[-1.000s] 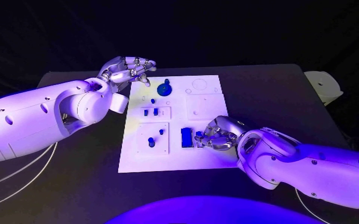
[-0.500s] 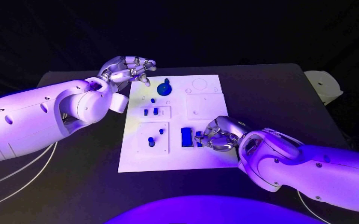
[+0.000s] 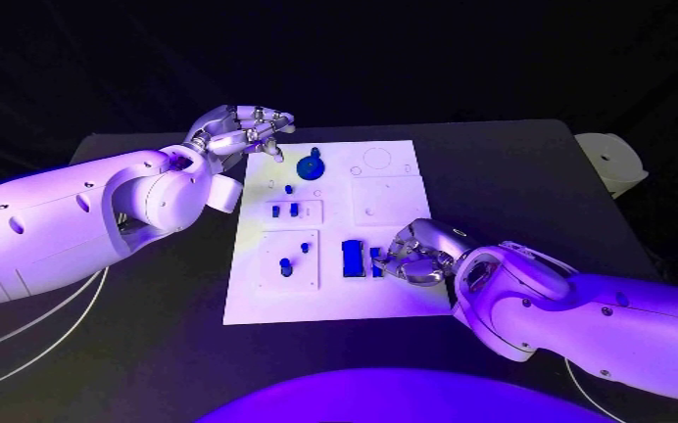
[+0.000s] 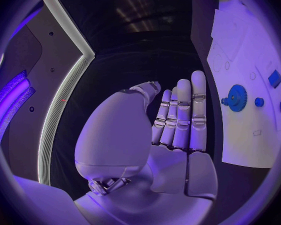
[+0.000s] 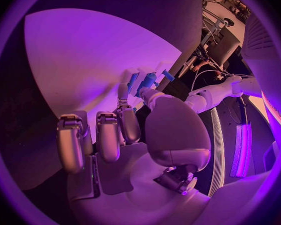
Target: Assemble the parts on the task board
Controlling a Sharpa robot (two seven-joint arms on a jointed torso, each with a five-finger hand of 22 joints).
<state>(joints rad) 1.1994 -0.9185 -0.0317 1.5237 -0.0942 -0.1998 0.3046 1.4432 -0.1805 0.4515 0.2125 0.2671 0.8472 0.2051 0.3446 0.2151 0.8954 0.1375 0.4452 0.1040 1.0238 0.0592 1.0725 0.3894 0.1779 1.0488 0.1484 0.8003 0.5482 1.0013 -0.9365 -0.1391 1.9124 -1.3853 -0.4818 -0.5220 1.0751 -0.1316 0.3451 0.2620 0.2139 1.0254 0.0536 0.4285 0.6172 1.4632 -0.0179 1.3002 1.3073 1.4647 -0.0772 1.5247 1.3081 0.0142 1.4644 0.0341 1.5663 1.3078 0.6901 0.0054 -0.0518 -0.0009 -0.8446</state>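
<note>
The white task board [image 3: 328,302] lies in the middle of the black table. On its near part stands a long blue block [image 3: 352,258], with a small blue part [image 3: 374,268] just right of it. My right hand [image 3: 414,254] rests on the board there, fingers curled, thumb and a fingertip [image 5: 123,89] next to the small blue part [image 5: 147,79]. A blue gear [image 3: 310,165] [image 4: 237,97] sits at the board's far end. My left hand [image 3: 240,132] [image 4: 178,120] hovers over the far left corner, fingers straight and holding nothing.
Small blue pegs [image 3: 285,211] and a blue oval piece [image 3: 285,267] stand in the board's left column. A white object [image 3: 610,164] sits off the table's right edge. Cables [image 3: 42,335] hang at the near left.
My right hand has shifted slightly toward the near edge, and the small blue part beside the long block shows more. The left hand has not moved.
</note>
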